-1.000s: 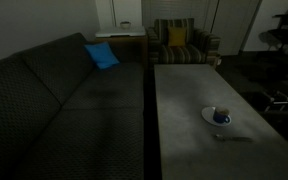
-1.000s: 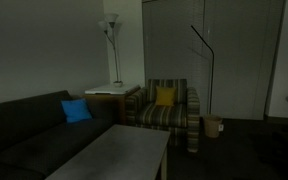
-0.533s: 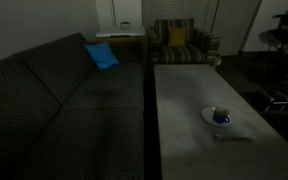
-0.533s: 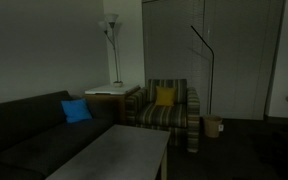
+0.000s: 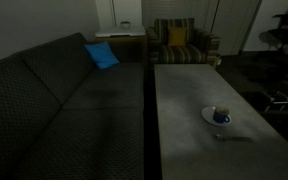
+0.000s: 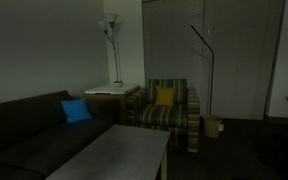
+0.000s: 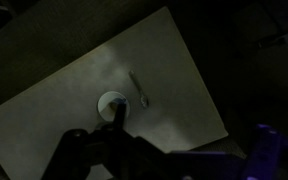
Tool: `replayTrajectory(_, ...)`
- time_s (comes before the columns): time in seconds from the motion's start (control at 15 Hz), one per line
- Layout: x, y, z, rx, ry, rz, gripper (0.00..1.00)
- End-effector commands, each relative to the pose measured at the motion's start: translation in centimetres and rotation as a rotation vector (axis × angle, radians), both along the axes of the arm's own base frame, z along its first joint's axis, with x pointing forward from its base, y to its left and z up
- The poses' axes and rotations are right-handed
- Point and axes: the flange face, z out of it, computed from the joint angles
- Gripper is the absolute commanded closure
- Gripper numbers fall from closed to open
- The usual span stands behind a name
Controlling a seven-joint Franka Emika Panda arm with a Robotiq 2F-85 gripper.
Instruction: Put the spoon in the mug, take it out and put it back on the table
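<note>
The small dark blue mug (image 5: 222, 118) stands on a white saucer (image 5: 211, 116) near the right edge of the grey table (image 5: 189, 100). The thin spoon (image 5: 234, 138) lies flat on the table just in front of the saucer. In the wrist view, from high above, the saucer (image 7: 106, 100) carries the mug (image 7: 116, 107), and the spoon (image 7: 139, 88) lies beside it. My gripper (image 7: 184, 150) shows only as dark shapes at the bottom, jaws wide apart with nothing between them, far above the table (image 7: 174, 90). Neither exterior view shows the arm.
A dark patterned sofa (image 5: 54, 100) with a blue pillow (image 5: 101, 55) runs along the table's left side. A striped armchair (image 5: 181, 45) with a yellow cushion stands past the far end. A floor lamp (image 6: 111, 30) and a small basket (image 6: 213, 125) stand by the wall.
</note>
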Motion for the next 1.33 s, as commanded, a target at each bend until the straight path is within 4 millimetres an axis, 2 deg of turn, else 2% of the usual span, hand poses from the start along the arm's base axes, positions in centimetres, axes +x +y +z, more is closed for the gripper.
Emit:
replayTrajectory(0.0, 2.4, -2.2, -3.2, -0.018, 0.005, 0.094, 0.0)
replayTrajectory(0.13, 4.0, -3.3, -5.0, -0.002, 0.01, 0.139, 0.0)
replayTrajectory(0.4, 7.4, -6.1, -10.0, 0.075, 0.072, 0.187, 0.0)
replayTrajectory(0.47, 5.0, -4.9, -7.6, 0.052, 0.044, 0.161, 0.0)
replayTrajectory(0.6, 6.4, -5.8, -9.5, 0.069, 0.074, 0.171, 0.0)
replayTrajectory(0.73, 7.0, -5.9, -10.2, 0.068, 0.085, 0.171, 0.0)
replayTrajectory(0.93, 5.7, -4.2, -9.6, 0.056, 0.049, 0.229, 0.0)
replayTrajectory(1.13, 6.7, -2.9, -10.8, 0.053, 0.018, 0.312, 0.0)
replayTrajectory(1.27, 7.8, -2.7, -12.3, 0.07, 0.004, 0.342, 0.0)
